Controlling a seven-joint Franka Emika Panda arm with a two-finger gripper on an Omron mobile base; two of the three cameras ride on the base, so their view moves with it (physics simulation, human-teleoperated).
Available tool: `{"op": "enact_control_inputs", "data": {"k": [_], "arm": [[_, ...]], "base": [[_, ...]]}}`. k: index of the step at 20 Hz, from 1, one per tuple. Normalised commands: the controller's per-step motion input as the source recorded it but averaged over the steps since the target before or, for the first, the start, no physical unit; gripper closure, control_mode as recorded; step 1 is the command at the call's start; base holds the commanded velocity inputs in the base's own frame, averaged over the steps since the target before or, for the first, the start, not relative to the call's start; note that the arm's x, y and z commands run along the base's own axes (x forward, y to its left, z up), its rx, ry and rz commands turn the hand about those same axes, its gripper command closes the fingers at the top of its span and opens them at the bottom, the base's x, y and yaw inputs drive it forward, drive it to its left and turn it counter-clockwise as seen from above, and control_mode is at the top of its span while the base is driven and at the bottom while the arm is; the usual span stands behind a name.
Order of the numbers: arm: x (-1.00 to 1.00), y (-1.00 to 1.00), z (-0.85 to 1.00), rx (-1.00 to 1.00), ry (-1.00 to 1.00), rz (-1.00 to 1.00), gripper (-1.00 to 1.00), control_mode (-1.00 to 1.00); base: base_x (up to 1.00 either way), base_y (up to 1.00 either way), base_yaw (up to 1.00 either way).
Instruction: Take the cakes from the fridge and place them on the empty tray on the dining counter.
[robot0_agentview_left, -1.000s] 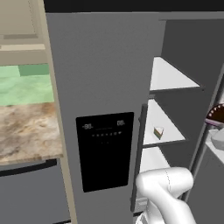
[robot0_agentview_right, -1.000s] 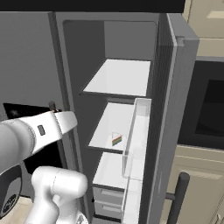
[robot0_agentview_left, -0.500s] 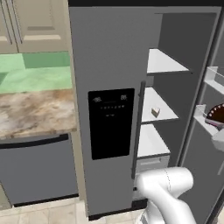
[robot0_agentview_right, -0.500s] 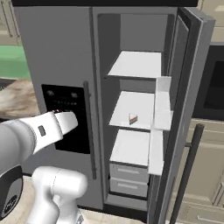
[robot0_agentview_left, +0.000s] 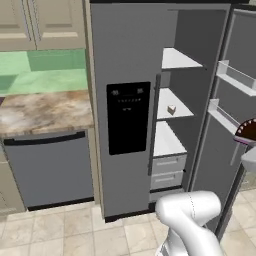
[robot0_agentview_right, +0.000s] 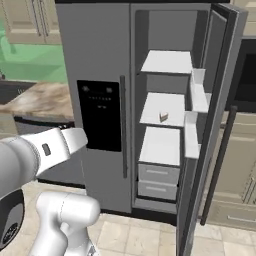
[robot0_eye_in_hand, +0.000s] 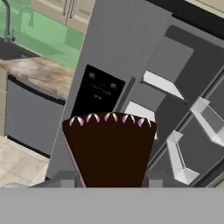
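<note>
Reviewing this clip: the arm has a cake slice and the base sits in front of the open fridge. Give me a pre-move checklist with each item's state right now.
1. Dark cake slice held in the gripper: ok; the wedge sits between the fingers in the hand view.
2. Grip firmness: cannot tell; the fingertips are hidden behind the slice.
3. Slice clear of the fridge: ok; in the left base view it hangs outside, by the open door.
4. Second, pale cake slice waiting: ok; it sits on the middle shelf.
5. Fridge door open for the return trip: ok.
6. Empty tray and dining counter ready: cannot tell from these views.
</note>
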Motion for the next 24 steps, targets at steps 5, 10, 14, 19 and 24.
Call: {"op": "enact_control_inputs", "data": {"k": [5, 10, 14, 19, 24], "arm": [[0.00, 0.00, 0.00, 0.00, 0.00, 0.00, 1.00, 1.00], [0.00, 0.00, 0.00, 0.00, 0.00, 0.00, 1.00, 1.00], [0.00, 0.00, 0.00, 0.00, 0.00, 0.00, 1.00, 1.00], [0.00, 0.00, 0.00, 0.00, 0.00, 0.00, 1.00, 1.00], [0.00, 0.00, 0.00, 0.00, 0.00, 0.00, 1.00, 1.00]], "base": [[-0.58, 0.02, -0.24], [-0.56, 0.00, -0.22], [-0.48, 0.00, -0.19], [-0.52, 0.00, -0.15], [-0.58, -0.01, -0.25]]}}
